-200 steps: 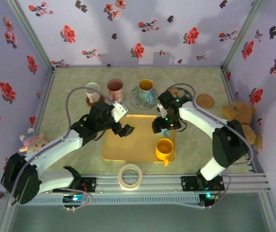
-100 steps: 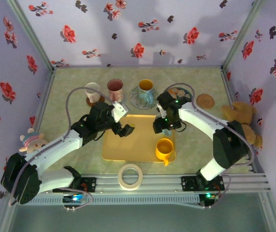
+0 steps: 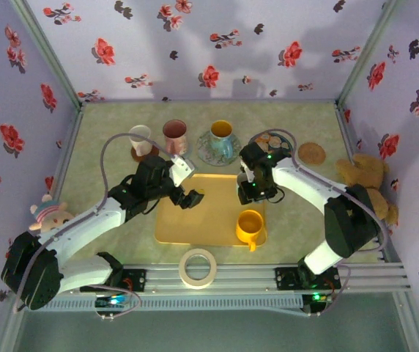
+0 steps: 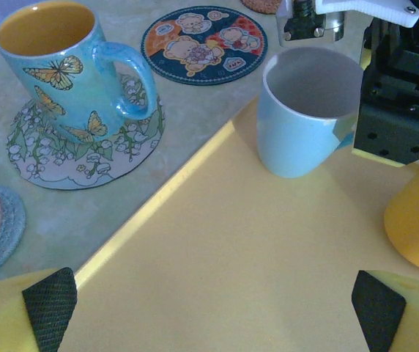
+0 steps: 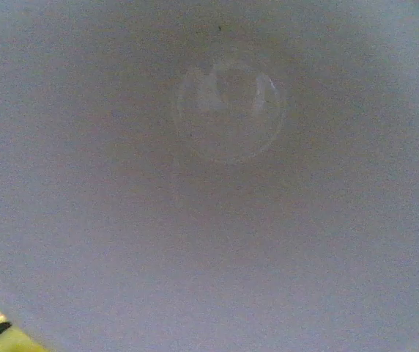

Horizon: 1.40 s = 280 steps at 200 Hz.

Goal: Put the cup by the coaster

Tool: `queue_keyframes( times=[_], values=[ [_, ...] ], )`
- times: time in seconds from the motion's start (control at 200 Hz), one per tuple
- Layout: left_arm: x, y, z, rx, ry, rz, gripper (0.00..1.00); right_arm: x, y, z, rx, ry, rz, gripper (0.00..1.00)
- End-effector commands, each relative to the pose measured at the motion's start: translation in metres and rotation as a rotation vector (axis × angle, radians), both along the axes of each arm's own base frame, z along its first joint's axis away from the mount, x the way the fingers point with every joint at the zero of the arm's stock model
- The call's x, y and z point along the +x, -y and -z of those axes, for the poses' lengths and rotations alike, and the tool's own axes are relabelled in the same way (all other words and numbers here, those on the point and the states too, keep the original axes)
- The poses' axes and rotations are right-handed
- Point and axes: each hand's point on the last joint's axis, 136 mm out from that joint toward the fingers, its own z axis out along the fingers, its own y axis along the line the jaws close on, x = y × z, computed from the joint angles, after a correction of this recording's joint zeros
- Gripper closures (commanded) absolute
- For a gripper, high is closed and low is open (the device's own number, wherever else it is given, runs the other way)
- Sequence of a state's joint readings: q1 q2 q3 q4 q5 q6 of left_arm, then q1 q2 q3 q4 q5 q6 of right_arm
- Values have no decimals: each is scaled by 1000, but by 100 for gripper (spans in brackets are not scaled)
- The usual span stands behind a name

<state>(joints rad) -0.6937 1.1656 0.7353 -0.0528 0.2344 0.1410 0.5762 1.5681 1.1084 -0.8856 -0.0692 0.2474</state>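
Note:
A light blue cup (image 4: 308, 110) stands upright at the far right corner of the yellow tray (image 4: 231, 242); its pale inside (image 5: 217, 147) faces the right wrist camera. My right gripper (image 3: 253, 189) hangs right over this cup, its black body (image 4: 400, 95) against the handle side, and its fingers are hidden. The round bear-print coaster (image 4: 204, 44) lies bare just beyond the tray, also visible from above (image 3: 273, 139). My left gripper (image 4: 213, 312) is open well above the tray, nothing between its fingers, seen from above at the tray's left part (image 3: 190, 196).
An orange cup (image 3: 249, 224) sits on the tray's near right corner. A butterfly mug (image 4: 63, 66) rests on a floral coaster, with a pink cup (image 3: 174, 134) and white cup (image 3: 141, 138) left of it. A cork coaster (image 3: 312, 152), teddy bear (image 3: 367, 176) and tape roll (image 3: 198, 268) lie around.
My right gripper has shifted a little to the right, settling over the light blue cup. The left arm has stayed put.

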Motion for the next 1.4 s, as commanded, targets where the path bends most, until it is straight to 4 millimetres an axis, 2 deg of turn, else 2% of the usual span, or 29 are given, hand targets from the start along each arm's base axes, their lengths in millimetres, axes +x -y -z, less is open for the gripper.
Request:
queue_keyframes(
  times=[0.0, 0.61, 0.89, 1.18, 1.315, 1.395],
  values=[
    [3, -2, -3, -11, 24, -16, 0, 1, 6, -4, -15, 40, 24, 46],
    [3, -2, -3, -16, 24, -19, 0, 5, 17, -3, -45, 111, 46, 66],
    [4, -1, -5, -17, 29, -17, 0, 7, 16, -4, -39, 127, 45, 78],
    [5, 0, -10, -28, 42, -17, 0, 10, 16, -15, -22, 167, 48, 89],
    [7, 1, -13, -41, 43, -22, 0, 13, 16, -24, -16, 193, 38, 100],
    [7, 2, -16, -48, 49, -22, 0, 15, 15, -29, -19, 202, 29, 100]
  ],
)
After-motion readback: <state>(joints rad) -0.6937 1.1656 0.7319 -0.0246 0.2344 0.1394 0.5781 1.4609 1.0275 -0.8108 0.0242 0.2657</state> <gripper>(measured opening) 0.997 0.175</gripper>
